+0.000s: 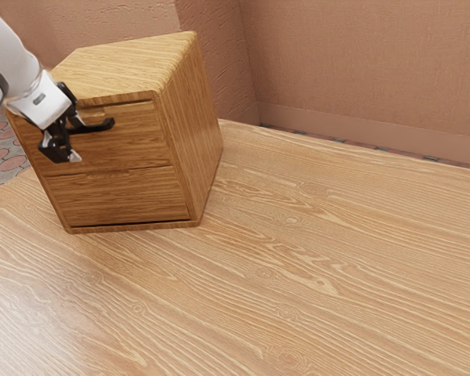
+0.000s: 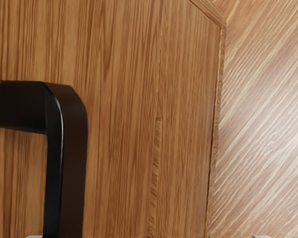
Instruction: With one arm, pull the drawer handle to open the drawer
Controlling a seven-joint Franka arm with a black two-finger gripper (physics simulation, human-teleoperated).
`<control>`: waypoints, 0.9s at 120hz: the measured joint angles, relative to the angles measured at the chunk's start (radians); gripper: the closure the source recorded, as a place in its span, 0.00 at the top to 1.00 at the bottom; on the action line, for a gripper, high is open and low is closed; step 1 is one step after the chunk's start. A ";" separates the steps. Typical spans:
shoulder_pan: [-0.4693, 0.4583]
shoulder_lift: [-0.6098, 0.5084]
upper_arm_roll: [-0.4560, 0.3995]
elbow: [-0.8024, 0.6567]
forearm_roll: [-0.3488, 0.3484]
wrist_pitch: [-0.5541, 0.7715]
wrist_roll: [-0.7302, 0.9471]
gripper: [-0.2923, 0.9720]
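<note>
The gripper (image 1: pixel 60 150) sits at one end of the drawer's (image 1: pixel 133 139) level black handle (image 1: pixel 98 124); whether it is clamped there, I cannot tell.

Cabinet (image 1: pixel 141 70): honey-brown wood with fine darker grain streaks.
Drawer handle (image 1: pixel 100 124): plain glossy black.
Claw (image 1: pixel 63 149): black, on a white arm (image 1: pixel 12 59).
Counter (image 1: pixel 313 266): paler tan wood, wavy grain with small knots.
Wall (image 1: pixel 360 55): dusty pink-brown, fine rough texture.
Floor (image 1: pixel 1 153): grey with reddish oval shapes.
</note>
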 joint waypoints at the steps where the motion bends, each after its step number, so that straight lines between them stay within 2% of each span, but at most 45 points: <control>1: 0.001 0.000 -0.001 -0.001 -0.001 0.000 0.000 0.64; 45: 0.027 0.005 -0.027 -0.027 -0.023 0.001 -0.006 0.62; 80: 0.140 0.009 -0.117 -0.087 -0.043 0.001 -0.010 0.63; 108: 0.284 0.010 -0.246 -0.148 -0.071 0.003 -0.012 0.59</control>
